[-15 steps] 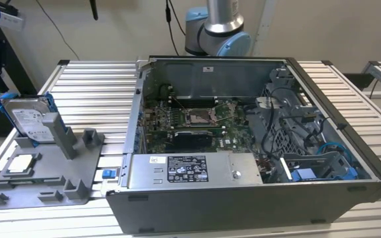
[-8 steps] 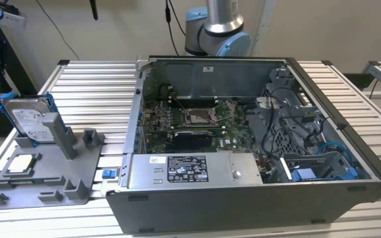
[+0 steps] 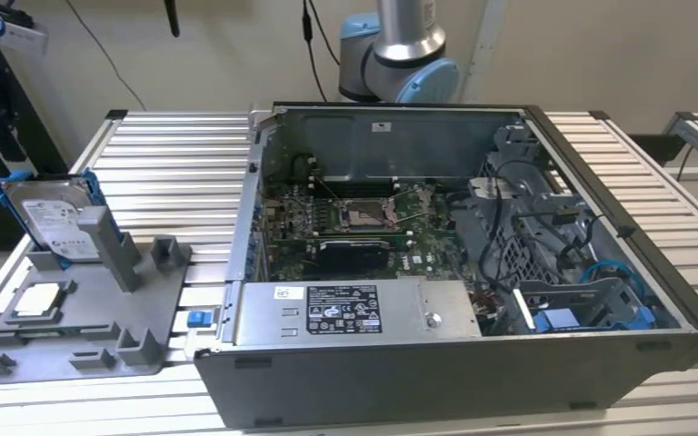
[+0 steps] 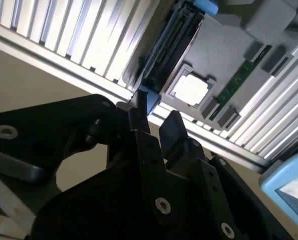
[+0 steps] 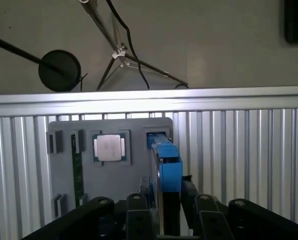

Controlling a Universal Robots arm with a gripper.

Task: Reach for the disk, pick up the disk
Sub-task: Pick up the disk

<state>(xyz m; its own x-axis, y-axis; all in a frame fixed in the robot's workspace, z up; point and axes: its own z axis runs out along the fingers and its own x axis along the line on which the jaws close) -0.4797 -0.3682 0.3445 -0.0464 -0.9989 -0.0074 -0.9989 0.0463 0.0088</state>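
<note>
Exterior view: the disk (image 3: 55, 222) is standing on edge in a slot of the grey fixture (image 3: 94, 318). It is sitting out at the exterior view's left on the slatted surface (image 3: 167, 154), apart from the open computer case (image 3: 446, 372). Its white label is facing the camera, print too small to read. The metal box (image 3: 355, 313) in the case is carrying a black-and-white label, also unreadable. The arm base (image 3: 398, 54) is sitting far behind the case.

Second wrist view: the hand (image 4: 155, 114) is hanging right at a corner of the disk's blue bracket (image 4: 149, 97). The jaws are standing spread with light showing through the gap, so I'm judging it released and grasping nothing. A square chip (image 4: 191, 89) and a green memory stick (image 4: 236, 82) are lying in the fixture just beyond.

First wrist view: the disk (image 5: 166, 165) is showing edge-on, straight ahead of the hand, its thin edge lining up with the gap. Its long axis is running away from the hand toward the surface's edge rail (image 5: 149, 97). The chip is sitting beside the disk, not touching. No writing is reading clearly here.
</note>
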